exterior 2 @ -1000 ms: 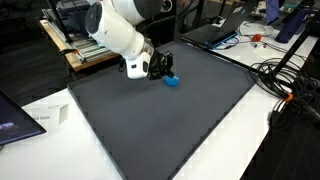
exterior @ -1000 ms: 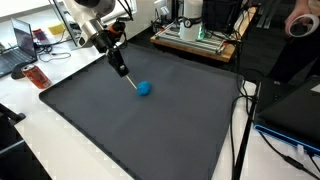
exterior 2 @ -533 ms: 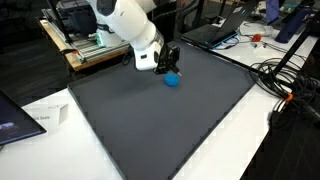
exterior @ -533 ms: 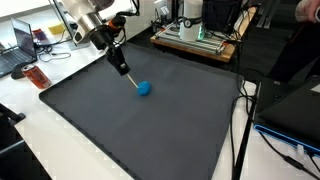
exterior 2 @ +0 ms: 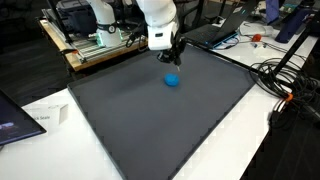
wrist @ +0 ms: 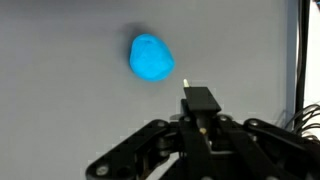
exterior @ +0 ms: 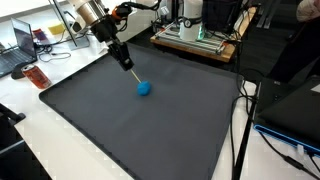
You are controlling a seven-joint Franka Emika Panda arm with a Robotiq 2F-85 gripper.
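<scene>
Gripper (exterior 2: 174, 56) hovering near small blue rounded lump (exterior 2: 172, 80) on dark grey desk mat (exterior 2: 150, 130), jaws closed on thin stick; lowering shut likely knocking lump away.

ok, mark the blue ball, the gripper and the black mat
blue ball (wrist: 151, 57): wrist view, middle of its surface.
gripper (exterior: 127, 66): exterior view, at its fingertips.
black mat (exterior: 150, 130): exterior view, bare middle area.

Small blue blob (wrist: 151, 57), roundish, bit lumpy, bright cyan. Lying loose on dark grey mat (exterior: 170, 125), toward far side. Wrist view: sits about 11 o'clock off my gripper (wrist: 200, 98), near, not touching.
</scene>
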